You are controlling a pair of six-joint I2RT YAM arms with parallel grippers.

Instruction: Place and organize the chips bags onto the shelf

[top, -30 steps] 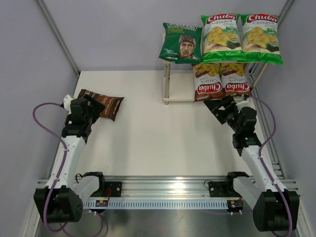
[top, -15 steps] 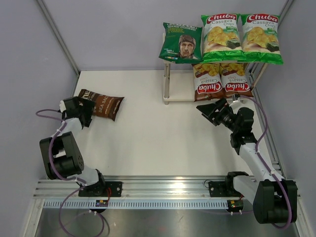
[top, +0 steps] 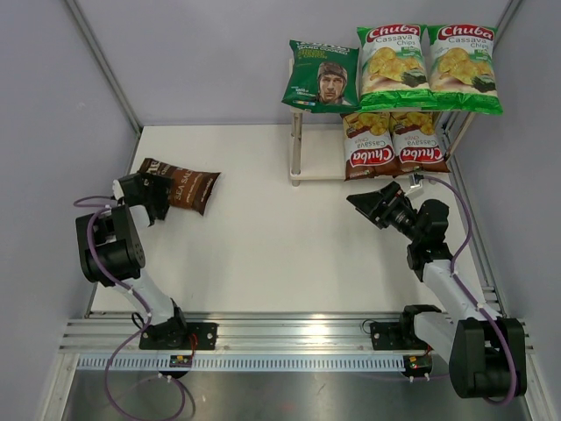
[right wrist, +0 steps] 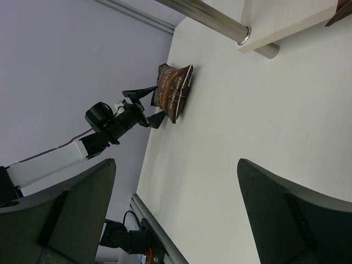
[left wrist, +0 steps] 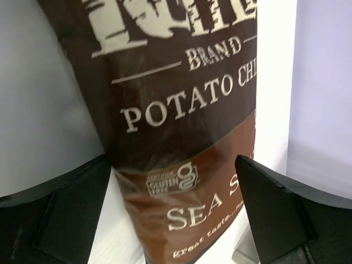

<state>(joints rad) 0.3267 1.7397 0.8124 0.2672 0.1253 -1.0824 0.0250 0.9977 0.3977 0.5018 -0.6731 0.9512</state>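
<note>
progress, as we judged it, stood at five bags of six. on the pale wooden two-tier shelf with silver legs (top: 317,160) we saw the dark green bag with a man's face (top: 321,75) and two green-white chuba bags (top: 392,63) on top, and two brown chuba bags (top: 368,145) below. the dark-brown sea salt bag (top: 182,187) lay flat on the white table (top: 263,219), well apart from the shelf. the left gripper (top: 156,195) gaped wide at its end, gripping nothing. the right gripper (top: 366,203) hung open and empty.
</note>
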